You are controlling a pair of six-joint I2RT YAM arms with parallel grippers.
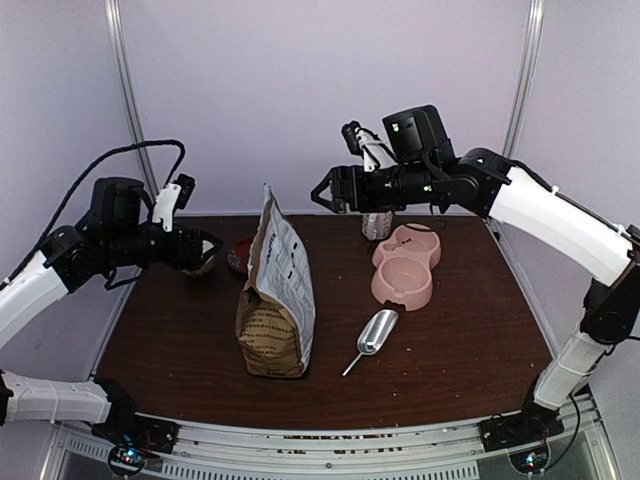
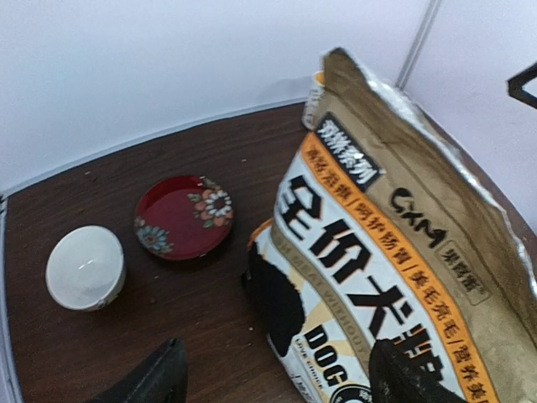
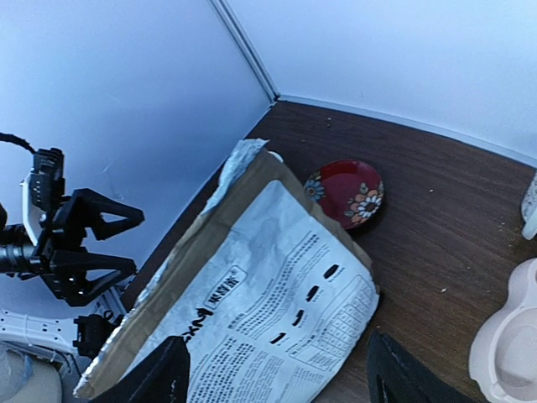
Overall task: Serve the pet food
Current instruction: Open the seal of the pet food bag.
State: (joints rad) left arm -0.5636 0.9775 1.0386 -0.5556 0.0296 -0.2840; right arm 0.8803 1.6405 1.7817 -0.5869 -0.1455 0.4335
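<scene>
The tall tan paper bag (image 1: 278,300) with an orange band and black-white print stands upright mid-table. It also shows in the left wrist view (image 2: 394,243) and in the right wrist view (image 3: 260,294). No kibble shows; it is hidden inside the bag. My left gripper (image 1: 205,250) hovers open and empty left of the bag, and its view (image 2: 281,382) looks down at the bag's front. My right gripper (image 1: 325,192) is open and empty, high up to the right of the bag's top, and its view (image 3: 277,378) shows the bag's side. A pink double bowl (image 1: 405,265) lies right of the bag, with a metal scoop (image 1: 372,335) in front of it.
A red flowered saucer (image 2: 185,217) and a small white bowl (image 2: 85,267) sit behind and left of the bag. A small pale jar (image 1: 377,225) stands behind the pink bowl. Grey walls close the back and the sides of the table.
</scene>
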